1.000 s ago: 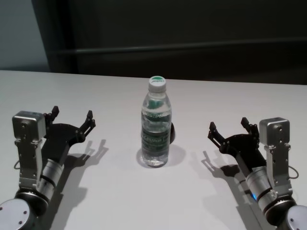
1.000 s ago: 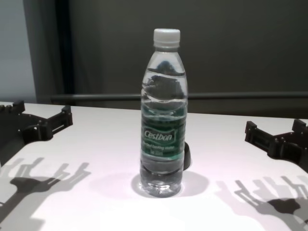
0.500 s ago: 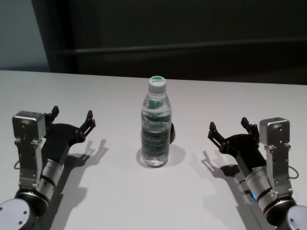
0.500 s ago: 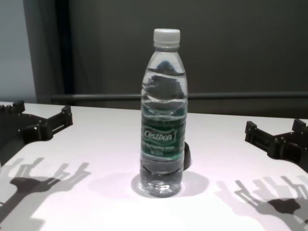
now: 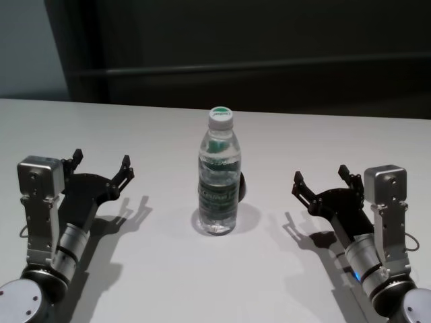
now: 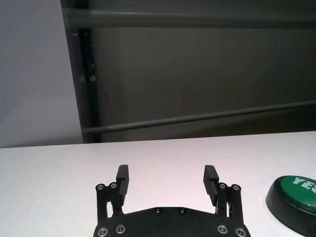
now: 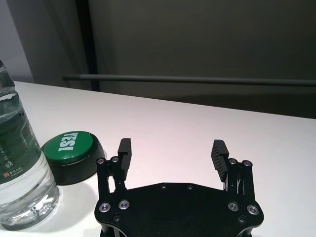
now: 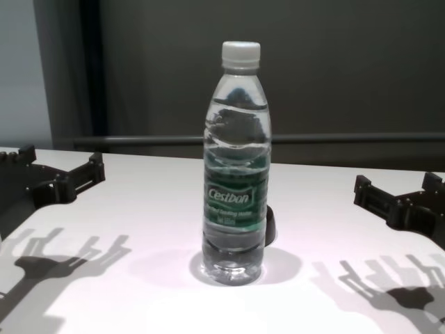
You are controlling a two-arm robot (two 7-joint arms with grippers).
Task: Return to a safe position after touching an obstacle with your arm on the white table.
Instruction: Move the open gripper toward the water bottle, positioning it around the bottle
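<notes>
The obstacle, a clear water bottle (image 5: 218, 182) with a white cap and a green "Cestbon" label, stands upright at the middle of the white table (image 5: 168, 269). It also shows in the chest view (image 8: 236, 167) and at the edge of the right wrist view (image 7: 19, 163). My left gripper (image 5: 102, 159) is open and empty, low over the table well to the left of the bottle. My right gripper (image 5: 320, 173) is open and empty, well to the right of it. Neither touches the bottle. Each wrist view shows its own open jaws: the left gripper (image 6: 167, 174) and the right gripper (image 7: 172, 147).
A round green button on a dark base (image 7: 74, 148) sits just behind the bottle, slightly to its right; it shows as a dark lump in the head view (image 5: 240, 187). A dark wall with a horizontal rail (image 5: 269, 66) runs behind the table's far edge.
</notes>
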